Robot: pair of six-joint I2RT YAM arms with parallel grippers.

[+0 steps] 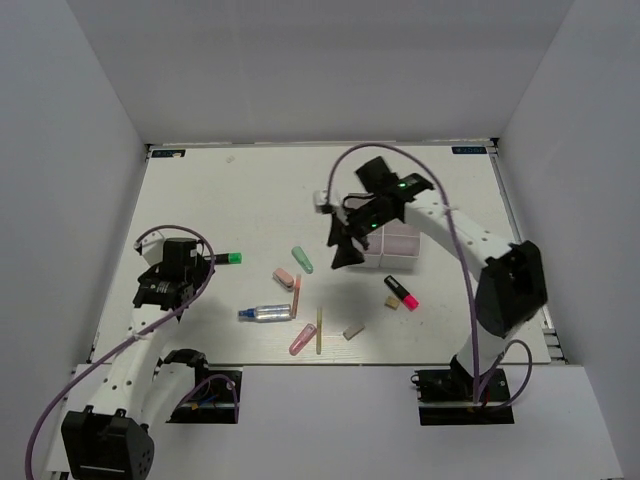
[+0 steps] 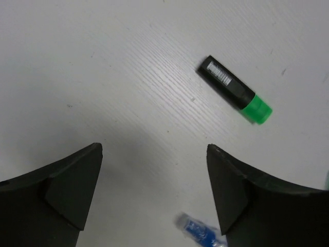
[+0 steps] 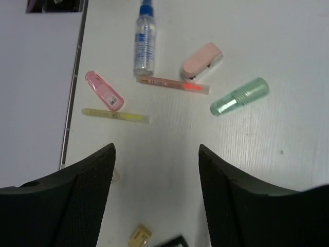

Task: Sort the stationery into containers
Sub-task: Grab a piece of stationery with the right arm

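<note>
The stationery lies scattered at the table's middle. A black marker with a green cap (image 1: 228, 258) (image 2: 235, 90) lies just ahead of my left gripper (image 1: 200, 268) (image 2: 154, 149), which is open and empty. The clear blue-capped tube (image 1: 265, 313) (image 3: 144, 38) shows its cap (image 2: 200, 231) by the right finger. My right gripper (image 1: 342, 255) (image 3: 157, 149) hangs open and empty over bare table. Ahead of it lie a pale green marker (image 3: 240, 96), a pink stick (image 3: 172, 85), a yellow stick (image 3: 115, 115) and a pink marker (image 3: 104, 90). The white containers (image 1: 398, 243) are partly hidden behind the right arm.
A pink eraser-like piece (image 1: 283, 276) (image 3: 202, 62) lies beside the pink stick. A black-pink marker (image 1: 401, 292), a tan eraser (image 1: 393, 303) (image 3: 140, 235) and a grey eraser (image 1: 353, 331) lie in front of the containers. White walls close in the table on three sides.
</note>
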